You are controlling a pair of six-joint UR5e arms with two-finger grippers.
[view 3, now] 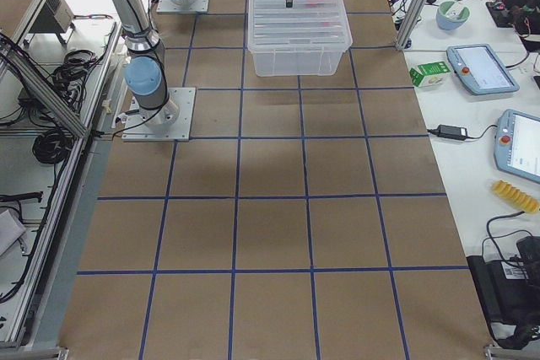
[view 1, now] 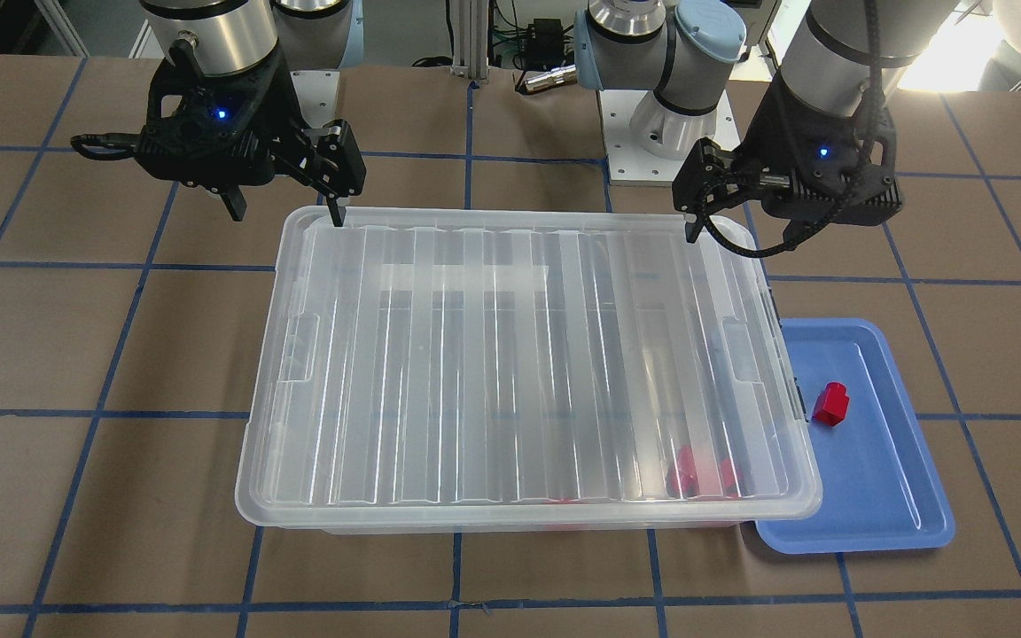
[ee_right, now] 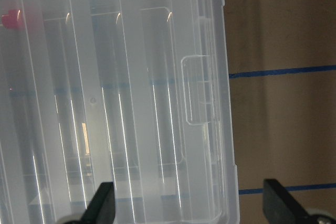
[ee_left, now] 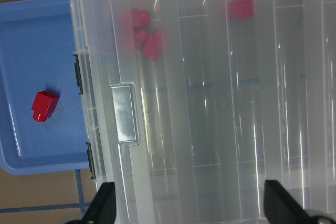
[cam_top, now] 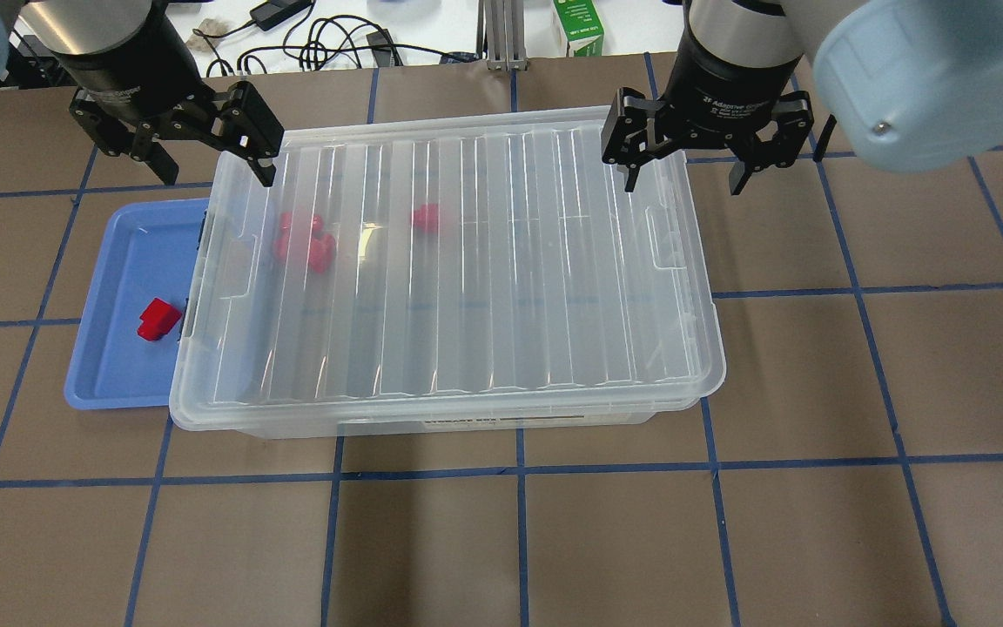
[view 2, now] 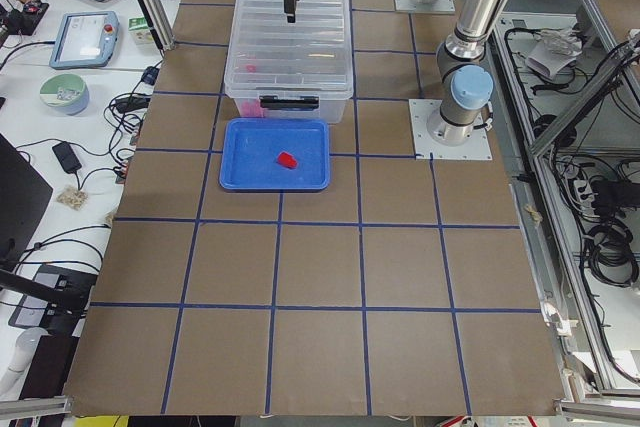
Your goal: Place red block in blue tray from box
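The box (cam_top: 467,287) stands mid-table with its ribbed clear lid (view 1: 519,354) on. Several red blocks (cam_top: 306,239) show blurred through the lid at the tray end, and one more (cam_top: 426,218) lies apart from them. The blue tray (cam_top: 114,366) lies against the box's end on my left, partly under the lid's rim. One red block (cam_top: 158,319) lies in the tray; it also shows in the left wrist view (ee_left: 44,105) and the front view (view 1: 830,403). My left gripper (cam_top: 214,165) is open and empty over the lid's corner by the tray. My right gripper (cam_top: 684,178) is open and empty over the opposite corner.
A green and white carton (cam_top: 577,26) and cables lie beyond the table's far edge. The arm bases (view 2: 452,117) stand on the robot's side. Brown table surface with blue tape lines surrounds the box.
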